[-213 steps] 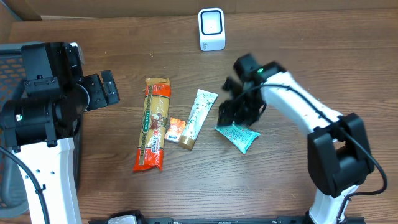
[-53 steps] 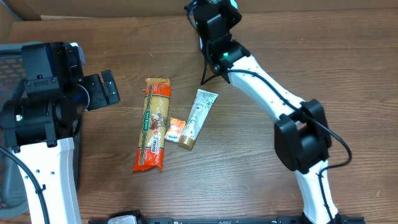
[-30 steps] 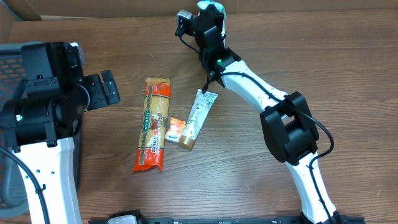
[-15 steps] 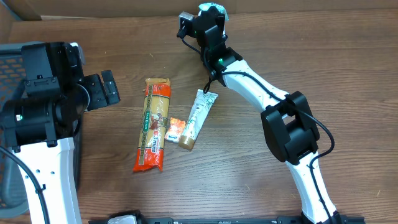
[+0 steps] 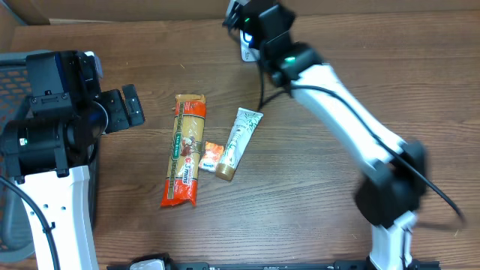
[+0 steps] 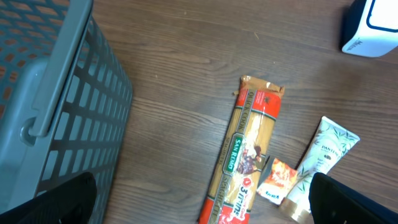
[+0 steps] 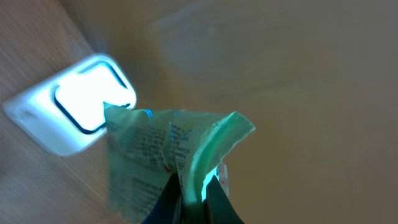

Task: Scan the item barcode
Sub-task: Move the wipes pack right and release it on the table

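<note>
Wooden worktop (image 5: pixel 285 214); grey basket (image 6: pixel 62 106) at its left, left jaws wide apart near it; pasta pack (image 5: pixel 186 150) and tube (image 5: pixel 240 139) lie mid-worktop; at the far edge the lit scanner (image 7: pixel 81 106), a green packet (image 7: pixel 149 162) just before it, clamped in the right jaws

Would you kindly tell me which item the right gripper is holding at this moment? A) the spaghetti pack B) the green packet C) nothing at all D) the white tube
B: the right wrist view shows the right gripper shut on the green packet in front of the white scanner, while the spaghetti pack and white tube lie on the table.
</note>
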Robot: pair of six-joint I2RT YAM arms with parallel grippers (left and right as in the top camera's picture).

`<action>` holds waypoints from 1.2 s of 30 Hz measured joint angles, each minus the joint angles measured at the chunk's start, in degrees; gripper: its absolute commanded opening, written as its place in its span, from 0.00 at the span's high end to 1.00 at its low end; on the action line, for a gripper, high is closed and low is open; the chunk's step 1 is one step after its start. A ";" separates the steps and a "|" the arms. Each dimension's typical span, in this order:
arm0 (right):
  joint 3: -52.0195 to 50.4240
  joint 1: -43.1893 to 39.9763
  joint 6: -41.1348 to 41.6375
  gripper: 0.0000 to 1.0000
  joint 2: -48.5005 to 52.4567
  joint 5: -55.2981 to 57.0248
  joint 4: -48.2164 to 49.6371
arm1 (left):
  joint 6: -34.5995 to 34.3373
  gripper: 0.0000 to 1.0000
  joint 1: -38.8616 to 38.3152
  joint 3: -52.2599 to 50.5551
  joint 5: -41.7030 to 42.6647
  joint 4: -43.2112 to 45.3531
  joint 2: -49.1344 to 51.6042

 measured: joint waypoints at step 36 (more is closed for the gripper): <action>-48.87 -50.86 79.65 0.86 -16.76 -42.64 -11.98 | 0.00 0.00 0.00 0.00 -0.02 0.07 0.09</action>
